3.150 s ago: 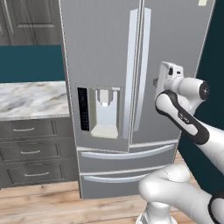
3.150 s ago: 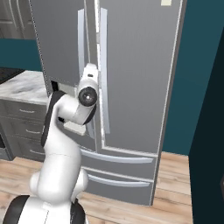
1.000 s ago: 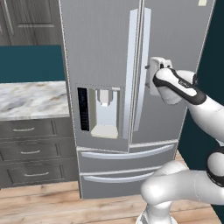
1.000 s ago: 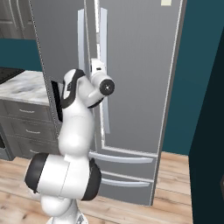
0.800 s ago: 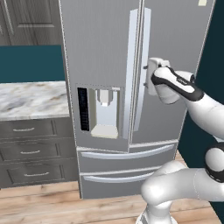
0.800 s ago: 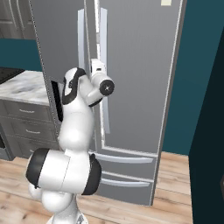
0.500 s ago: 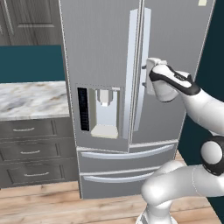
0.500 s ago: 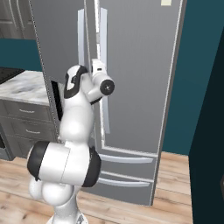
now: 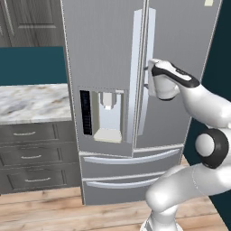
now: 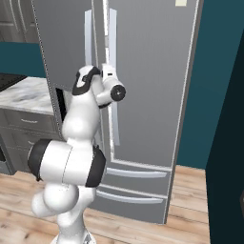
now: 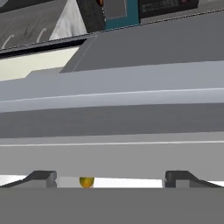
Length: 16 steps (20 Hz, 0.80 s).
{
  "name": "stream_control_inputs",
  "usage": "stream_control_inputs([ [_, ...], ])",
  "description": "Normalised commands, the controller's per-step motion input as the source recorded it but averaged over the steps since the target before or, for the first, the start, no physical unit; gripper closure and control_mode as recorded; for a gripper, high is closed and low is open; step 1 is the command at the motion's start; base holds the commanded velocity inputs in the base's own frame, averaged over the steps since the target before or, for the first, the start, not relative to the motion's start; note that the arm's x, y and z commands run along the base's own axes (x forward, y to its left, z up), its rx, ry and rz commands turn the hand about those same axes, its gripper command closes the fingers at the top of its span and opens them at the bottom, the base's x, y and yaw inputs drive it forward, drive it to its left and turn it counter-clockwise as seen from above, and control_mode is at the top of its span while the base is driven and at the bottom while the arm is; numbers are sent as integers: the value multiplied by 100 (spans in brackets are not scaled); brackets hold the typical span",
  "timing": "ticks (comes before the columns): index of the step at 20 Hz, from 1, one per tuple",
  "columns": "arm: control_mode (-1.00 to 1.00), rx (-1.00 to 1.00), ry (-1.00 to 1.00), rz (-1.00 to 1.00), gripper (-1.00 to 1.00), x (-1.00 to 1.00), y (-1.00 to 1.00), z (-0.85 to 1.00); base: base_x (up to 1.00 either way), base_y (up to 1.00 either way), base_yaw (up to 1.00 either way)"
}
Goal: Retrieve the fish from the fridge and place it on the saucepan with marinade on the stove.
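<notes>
We see the tall silver-grey French-door fridge [image 9: 113,67] filling the centre of both base views, its left door looking slightly ajar there, with the water dispenser panel [image 9: 104,116] set in the left door and two drawers [image 9: 131,158] below. The fish, saucepan and stove we cannot make out from here.

Compared with three seconds ago, the white arm has swung in from the right of the left base view: then the hand hung well off the door face, at centre right; now the tool [image 9: 147,77] sits at the long vertical handle of the right door [image 9: 149,58], just right of the centre seam, in the middle of the frame. Over the last second the hand has crept a little further left toward that handle. In the right base view the hand [image 10: 110,86] has risen and turned from a lower, leftward pose to lie against the pale handles at upper centre.

In the hand view the two dark fingertips [image 11: 41,178] stand wide apart at the bottom edge, released and gripping nothing, with grey bands of door and handle running across between and above them. A small round yellowish item [image 11: 86,182] shows in a bright slit at the lower left. The marble tabletop [image 9: 31,101] lies at the left of the left base view over grey cabinet drawers [image 9: 31,155].
</notes>
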Motion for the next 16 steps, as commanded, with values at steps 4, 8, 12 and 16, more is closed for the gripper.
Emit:
stream_control_inputs([
  [4,-100,0,0,0,-100,30,0,-8,0,0,0],
  [8,-100,0,0,0,-100,29,0,-8,0,0,0],
  [12,-100,0,0,0,-100,29,0,-9,0,0,0],
  [16,-100,0,0,0,-100,28,0,-7,0,0,0],
])
